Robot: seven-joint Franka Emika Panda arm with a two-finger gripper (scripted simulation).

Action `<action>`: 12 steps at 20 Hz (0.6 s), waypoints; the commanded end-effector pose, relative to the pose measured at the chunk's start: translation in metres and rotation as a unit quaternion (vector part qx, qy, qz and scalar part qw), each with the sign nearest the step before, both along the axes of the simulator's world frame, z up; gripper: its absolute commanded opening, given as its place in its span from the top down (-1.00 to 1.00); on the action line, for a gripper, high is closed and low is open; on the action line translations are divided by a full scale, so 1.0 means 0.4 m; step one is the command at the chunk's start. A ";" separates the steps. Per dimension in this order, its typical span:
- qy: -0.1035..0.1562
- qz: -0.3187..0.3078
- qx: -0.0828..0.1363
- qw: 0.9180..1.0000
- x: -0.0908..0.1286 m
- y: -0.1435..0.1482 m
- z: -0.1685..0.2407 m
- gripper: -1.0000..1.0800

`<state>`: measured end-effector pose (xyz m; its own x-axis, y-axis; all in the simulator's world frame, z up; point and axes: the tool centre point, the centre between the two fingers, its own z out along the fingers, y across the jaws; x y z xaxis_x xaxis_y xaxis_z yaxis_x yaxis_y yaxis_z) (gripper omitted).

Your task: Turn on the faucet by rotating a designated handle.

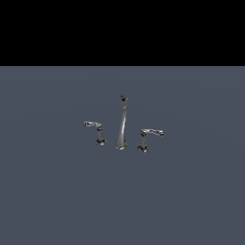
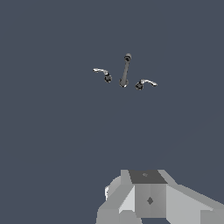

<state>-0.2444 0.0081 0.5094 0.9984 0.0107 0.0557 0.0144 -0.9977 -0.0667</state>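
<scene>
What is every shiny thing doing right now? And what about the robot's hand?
Tall tapered chrome spout: upright, no water seen coming out.
Stubby-armed chrome lever handle: upright on its post at the exterior view's left, untouched.
Longer-armed chrome lever handle: upright on its post at the exterior view's right, untouched.
Grey robot gripper: far from the faucet, fingertips out of sight, so open or shut is unclear.

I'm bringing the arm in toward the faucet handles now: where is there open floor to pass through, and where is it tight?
Open grey surface lies all around the three-piece set, widest on the near side. It is tight only in the gaps between the spout and each lever: the handle at the exterior view's left, the twin handle at its right.
</scene>
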 end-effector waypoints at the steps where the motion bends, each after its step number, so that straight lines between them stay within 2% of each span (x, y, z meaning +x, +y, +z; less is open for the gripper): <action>1: 0.001 -0.005 0.003 1.000 0.008 0.002 -0.003 1.00; 7: 0.008 -0.031 0.019 0.999 0.050 0.015 -0.020 1.00; 12: 0.020 -0.068 0.038 0.997 0.107 0.033 -0.047 1.00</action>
<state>-0.2090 0.0191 0.4943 0.9944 -0.1033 0.0214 -0.0997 -0.9865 -0.1296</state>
